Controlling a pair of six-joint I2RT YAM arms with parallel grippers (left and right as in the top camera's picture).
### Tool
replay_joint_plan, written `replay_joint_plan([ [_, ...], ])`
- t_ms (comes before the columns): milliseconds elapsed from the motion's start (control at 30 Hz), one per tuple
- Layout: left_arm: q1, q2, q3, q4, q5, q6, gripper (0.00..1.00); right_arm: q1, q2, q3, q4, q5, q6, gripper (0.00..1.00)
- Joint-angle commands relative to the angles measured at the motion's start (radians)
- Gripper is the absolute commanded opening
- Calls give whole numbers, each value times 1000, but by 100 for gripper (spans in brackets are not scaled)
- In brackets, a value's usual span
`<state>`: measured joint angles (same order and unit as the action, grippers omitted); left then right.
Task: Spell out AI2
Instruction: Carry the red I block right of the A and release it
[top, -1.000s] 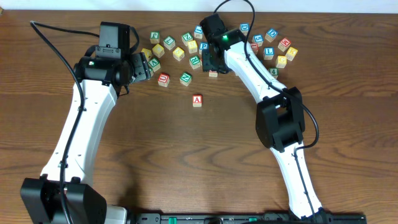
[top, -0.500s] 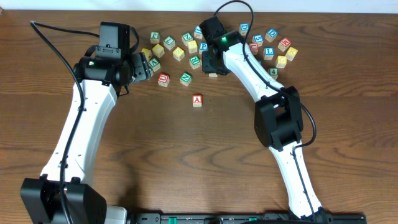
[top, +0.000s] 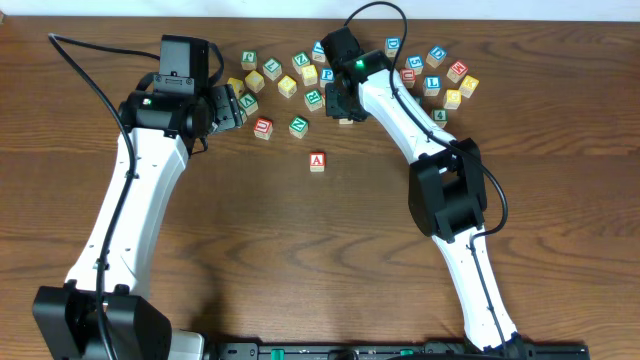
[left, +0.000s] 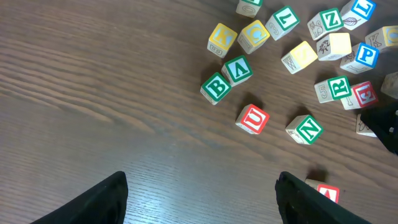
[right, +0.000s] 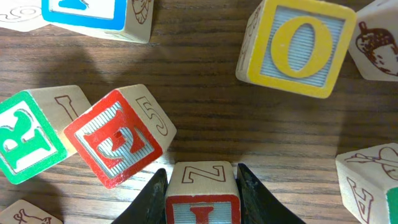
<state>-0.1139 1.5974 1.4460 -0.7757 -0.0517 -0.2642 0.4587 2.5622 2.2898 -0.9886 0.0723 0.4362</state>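
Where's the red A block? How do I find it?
Look at the brown table, then the heap of letter blocks along its far edge. Just nearer than that heap, one block sits all alone: the red A block, touching nothing.

A red "A" stands on top of the A block (top: 317, 161), which sits alone toward the table's middle, nearer the far edge than the near one. The I block (right: 202, 211), clamped in the right gripper (right: 202, 188), bears a red "I" on top and an outlined "Z" on its side. Around it the right wrist view shows a yellow "O" on the O block (right: 298, 46), a red "E" on the E block (right: 115, 142) and a green "R" on the R block (right: 25, 142). Among the blocks near the far edge, the left wrist view shows a green "B" on the B block (left: 216, 87), a red "U" on the U block (left: 252, 118), a blue "P" on the P block (left: 367, 55), and a letter that may be "N" or "Z" on a green block (left: 306, 129).
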Motion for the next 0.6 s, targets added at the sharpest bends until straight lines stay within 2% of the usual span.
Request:
replay_joint_plan([
  [0,2,6,9,-2,-13,8,75,10,-19,14,-24,6,4,24],
  [300,2,6,9,-2,-13,8,75,14,-150,14,-138,-8,5,22],
  [567,2,6,9,-1,-13,8,75,59,-137,4,-295,-98,5,16],
])
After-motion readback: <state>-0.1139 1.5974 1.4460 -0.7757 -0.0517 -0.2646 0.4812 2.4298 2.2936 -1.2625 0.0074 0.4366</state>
